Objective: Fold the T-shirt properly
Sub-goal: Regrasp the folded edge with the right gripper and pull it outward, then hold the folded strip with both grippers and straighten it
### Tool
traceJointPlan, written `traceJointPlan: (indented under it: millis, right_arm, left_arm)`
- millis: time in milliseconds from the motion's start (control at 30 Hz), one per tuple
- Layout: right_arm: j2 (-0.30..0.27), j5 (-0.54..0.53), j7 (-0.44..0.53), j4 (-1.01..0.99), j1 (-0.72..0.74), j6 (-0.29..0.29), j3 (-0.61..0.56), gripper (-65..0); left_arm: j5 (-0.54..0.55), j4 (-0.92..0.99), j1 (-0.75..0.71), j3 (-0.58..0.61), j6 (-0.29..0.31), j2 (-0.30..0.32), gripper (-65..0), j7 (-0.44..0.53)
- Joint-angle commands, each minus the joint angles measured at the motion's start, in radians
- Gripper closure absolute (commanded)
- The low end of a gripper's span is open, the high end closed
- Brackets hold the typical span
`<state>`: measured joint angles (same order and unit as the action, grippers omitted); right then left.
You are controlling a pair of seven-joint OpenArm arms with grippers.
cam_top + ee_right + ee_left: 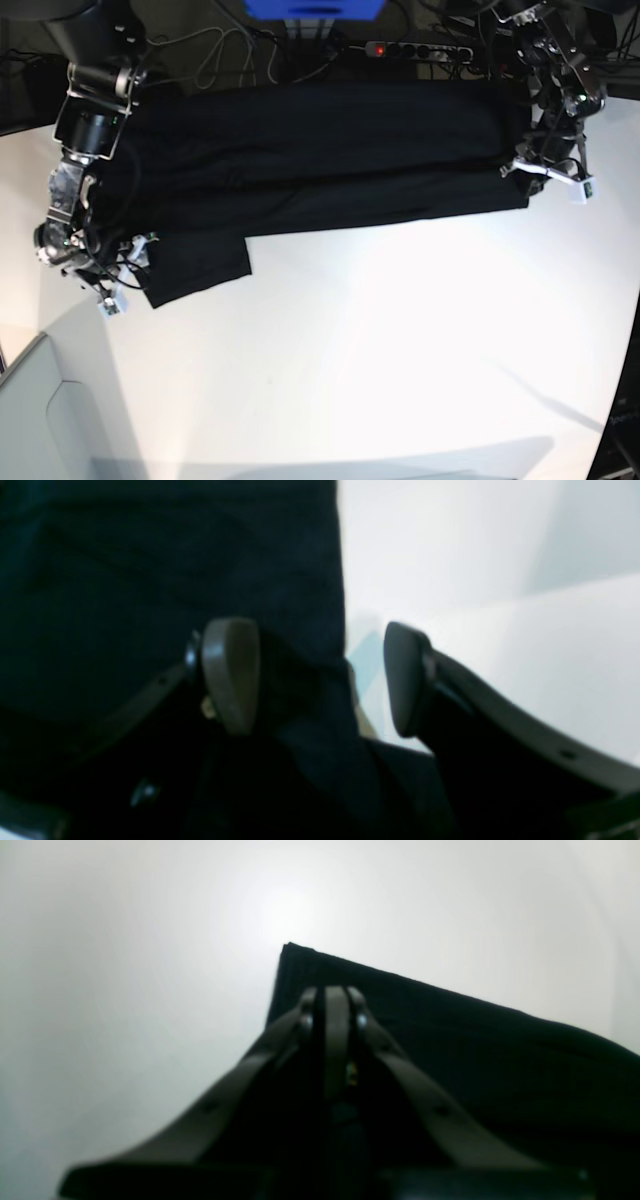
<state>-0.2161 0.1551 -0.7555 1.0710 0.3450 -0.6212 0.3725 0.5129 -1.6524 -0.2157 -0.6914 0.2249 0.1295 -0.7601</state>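
You are looking down at a smooth white desk (pixel 400 340) with the T-shirt (pixel 310 150), a large piece of soft black cloth, plain on the side that shows, spread in a long band along the far edge. Its surface is matte with shallow creases, and a short rectangular flap hangs toward you near the desk's left end, in the base view.

Your left gripper (pixel 332 1007) is at the cloth's right end in the base view. In its wrist view the two curved, dull grey fingers (pixel 336 1030) are pressed together, closed over the T-shirt beside a sharp, square corner of cloth; the picture is too blurred to tell whether any cloth is caught between them.

Your right gripper (pixel 320 677) is at the left end, beside the flap. Its jaws stand wide apart: one rounded grey pad (pixel 231 672) lies over the black fabric, the other over bare desk, with the straight cloth edge running between them. Nothing is pinched there.
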Motion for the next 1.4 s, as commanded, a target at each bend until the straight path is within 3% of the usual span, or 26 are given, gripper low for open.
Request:
traceJointPlan:
  millis: [0, 100, 200, 233, 300, 400, 567, 767, 1267, 1367]
  right_arm:
    - [-0.012, 0.001, -0.002, 0.002, 0.016, -0.016, 0.003, -37.0]
    - [-0.010, 0.001, -0.002, -0.001, 0.010, -0.016, 0.003, -28.0]
    - [-0.010, 0.001, -0.009, -0.001, 0.009, -0.016, 0.003, -2.4]
    - [-0.010, 0.001, -0.011, 0.004, 0.009, -0.016, 0.003, 0.0]
    - [-0.010, -0.002, -0.011, 0.007, 0.010, -0.016, 0.003, -3.0]
    - [-0.012, -0.005, -0.014, 0.077, 0.007, -0.018, 0.009, 0.0]
    - [-0.010, -0.005, -0.088, 0.372, -0.088, -0.018, 0.010, -0.2]
    - [0.010, -0.005, -0.095, 0.662, -0.217, -0.018, 0.009, -0.2]
    - [0.004, -0.005, -0.086, 0.943, -0.530, -0.019, 0.033, -0.2]
    - [0.007, -0.005, -0.086, 0.946, -0.558, -0.064, 0.076, -0.2]
  left_arm:
    - [0.013, -0.021, 0.005, -0.004, 0.001, 0.011, 0.0, 0.020]
    - [0.013, -0.021, 0.005, -0.004, 0.001, 0.011, 0.0, 0.020]
    - [0.013, -0.021, 0.005, -0.004, 0.001, 0.011, 0.0, 0.020]
    - [0.013, -0.021, 0.005, -0.004, 0.001, 0.011, 0.0, 0.020]
    - [0.013, -0.021, 0.006, -0.004, 0.001, 0.011, 0.0, 0.020]
    - [0.013, -0.021, 0.006, -0.004, 0.001, 0.011, 0.0, 0.020]
    - [0.013, -0.022, 0.006, -0.004, 0.005, 0.011, 0.0, 0.020]
    - [0.013, -0.029, 0.006, -0.004, 0.008, 0.014, 0.0, 0.020]
    - [0.013, -0.156, -0.021, -0.006, 0.008, 0.012, 0.0, 0.020]
    - [0.013, -0.154, -0.029, -0.006, 0.009, 0.012, 0.0, 0.020]
